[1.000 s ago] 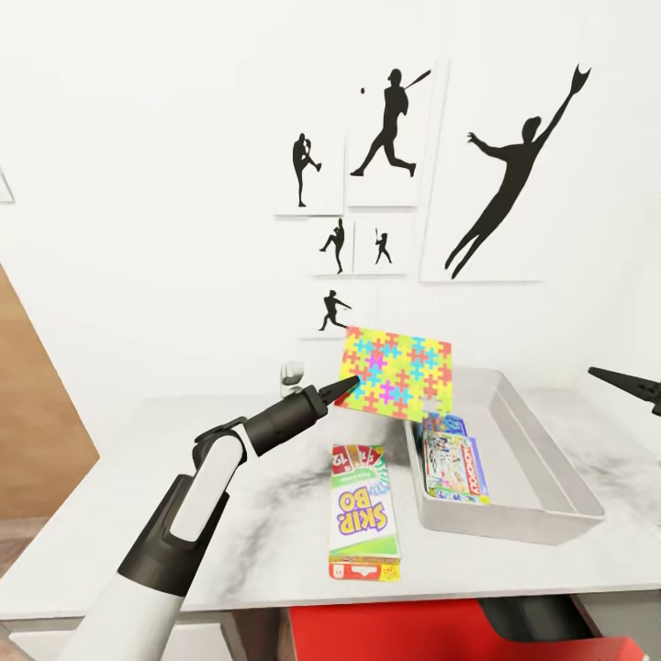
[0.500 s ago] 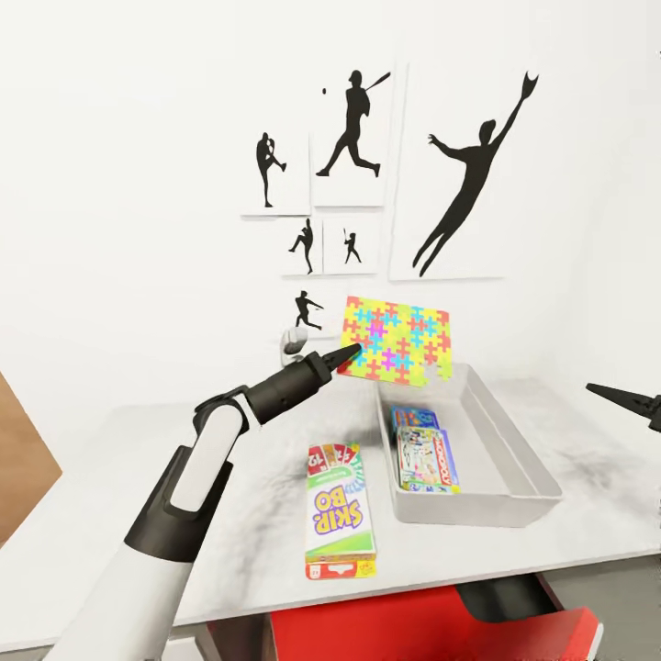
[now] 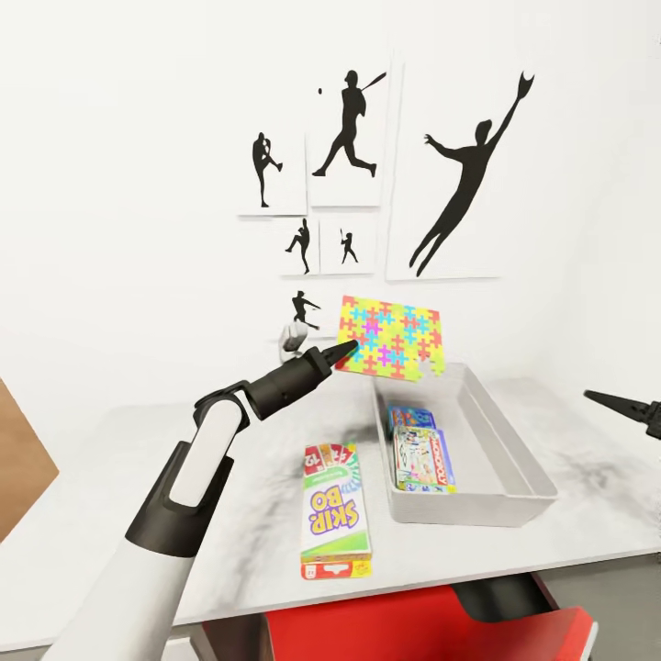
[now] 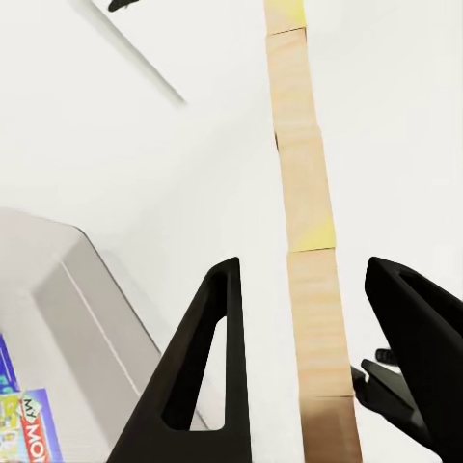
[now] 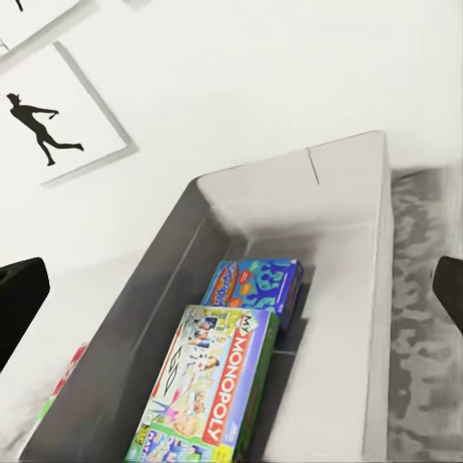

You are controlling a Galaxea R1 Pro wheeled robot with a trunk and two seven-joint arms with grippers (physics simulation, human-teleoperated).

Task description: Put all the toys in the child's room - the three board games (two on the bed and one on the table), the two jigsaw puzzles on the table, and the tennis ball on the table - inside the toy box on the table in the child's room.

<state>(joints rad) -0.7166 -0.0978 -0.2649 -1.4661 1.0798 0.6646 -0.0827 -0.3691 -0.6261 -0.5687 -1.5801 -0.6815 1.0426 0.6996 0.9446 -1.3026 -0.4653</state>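
My left gripper point(image 3: 345, 352) is shut on a colourful jigsaw puzzle box point(image 3: 391, 339), held tilted in the air over the far left corner of the grey toy box point(image 3: 516, 457). In the left wrist view the puzzle's tan edge point(image 4: 313, 309) runs between the black fingers point(image 4: 208, 371). Inside the toy box lie a Monopoly game point(image 3: 423, 460) and a blue game point(image 3: 409, 418); both also appear in the right wrist view, Monopoly point(image 5: 207, 386) in front of the blue game point(image 5: 256, 287). A Skip-Bo game point(image 3: 336, 511) lies flat on the table point(image 3: 119, 487), left of the box. My right gripper point(image 3: 613, 402) hovers open to the right of the box.
Baseball silhouette pictures point(image 3: 454, 174) hang on the white wall behind the table. A small white part of my left arm shows near the puzzle. A red seat point(image 3: 404, 624) sits under the table's front edge. A wooden panel point(image 3: 18, 459) is at far left.
The head view has shifted, sliding everything left and slightly up. The left gripper has raised the puzzle a little relative to the toy box's far rim. The right gripper keeps its place.
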